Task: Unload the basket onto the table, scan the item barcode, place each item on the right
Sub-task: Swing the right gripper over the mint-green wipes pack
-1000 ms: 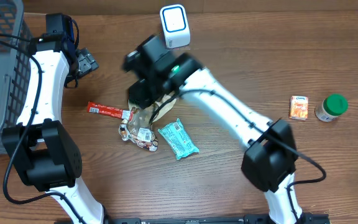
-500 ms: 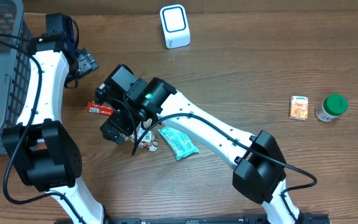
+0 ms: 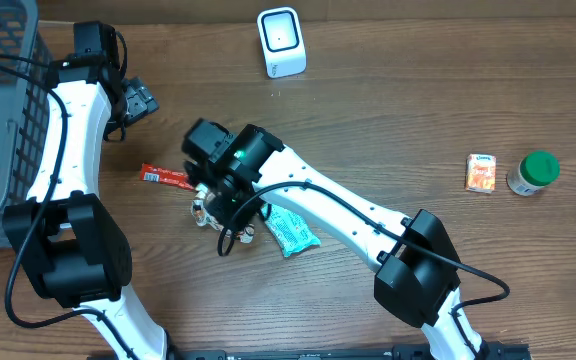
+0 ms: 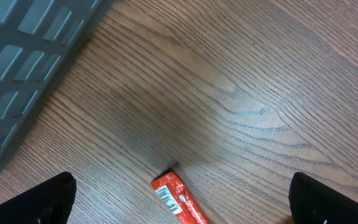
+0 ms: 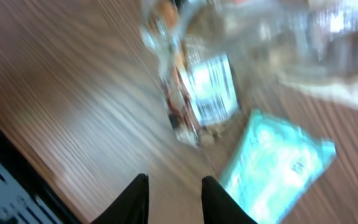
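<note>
Swung down from the scanner [image 3: 280, 42] to the bench's middle, my right gripper [image 5: 174, 190] hovers narrowly apart, empty, over the clear packet [image 5: 207, 93], whose slick film may slip or drag the neighbouring teal packet [image 5: 272, 162].

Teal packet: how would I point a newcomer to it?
From the white scanner at the table's far edge, come straight down to the cluster of wrappers under the right arm. The teal packet lies rightmost there, the only teal one beside a clear crinkled packet and a red bar.
</note>
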You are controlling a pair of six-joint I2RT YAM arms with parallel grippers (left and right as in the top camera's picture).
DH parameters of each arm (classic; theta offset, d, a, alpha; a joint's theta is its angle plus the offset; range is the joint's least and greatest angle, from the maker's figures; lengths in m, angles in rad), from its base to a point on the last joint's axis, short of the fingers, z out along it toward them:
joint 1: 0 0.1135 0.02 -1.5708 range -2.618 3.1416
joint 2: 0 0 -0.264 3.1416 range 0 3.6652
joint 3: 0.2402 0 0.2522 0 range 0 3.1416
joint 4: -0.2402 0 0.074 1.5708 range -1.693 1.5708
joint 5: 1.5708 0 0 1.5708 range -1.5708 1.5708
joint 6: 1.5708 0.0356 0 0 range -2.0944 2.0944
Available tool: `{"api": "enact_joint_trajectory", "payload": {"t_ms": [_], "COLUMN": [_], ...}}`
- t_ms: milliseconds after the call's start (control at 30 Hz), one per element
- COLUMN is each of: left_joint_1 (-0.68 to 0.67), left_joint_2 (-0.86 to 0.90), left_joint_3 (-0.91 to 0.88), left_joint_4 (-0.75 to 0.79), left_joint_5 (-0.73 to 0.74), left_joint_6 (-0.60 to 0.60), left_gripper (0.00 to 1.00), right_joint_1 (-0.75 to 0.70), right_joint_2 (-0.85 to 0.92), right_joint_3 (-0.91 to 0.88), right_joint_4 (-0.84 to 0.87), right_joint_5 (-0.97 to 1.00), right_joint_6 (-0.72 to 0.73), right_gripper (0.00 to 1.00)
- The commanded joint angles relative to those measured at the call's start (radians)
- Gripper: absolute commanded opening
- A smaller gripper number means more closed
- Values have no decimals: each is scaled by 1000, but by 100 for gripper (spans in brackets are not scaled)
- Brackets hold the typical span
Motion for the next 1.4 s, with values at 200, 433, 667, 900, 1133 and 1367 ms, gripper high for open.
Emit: {"api": "enact_joint_trajectory", "payload": {"t_ms": [200,433,667,900,1133,1367], "left_joint_1": [-7,-7,-7,-7,-7,-7], "left_joint_2": [-5,-5,-5,-5,-5,-5], "left_joint_3": [22,22,22,22,22,22], "left_joint_4": [1,1,1,1,1,1], "left_joint_5": [4,4,4,4,4,4], "left_joint_6": [-6,-6,-6,-6,-6,-6], "left_gripper": [100,100,100,100,100,100], "right_joint_1": [-8,-8,-9,-29,-140,-278], "right_joint_2": [5,5,5,5,5,5], "right_joint_3": [-126,-299,-383,-392,-392,-392], "right_joint_4": [-58,51,151,158,199,262], "right_joint_5": [53,159,259,456,470,389], "right_joint_6": [0,4,4,55,72,113], "right_gripper": [31,31,31,30,30,30]}}
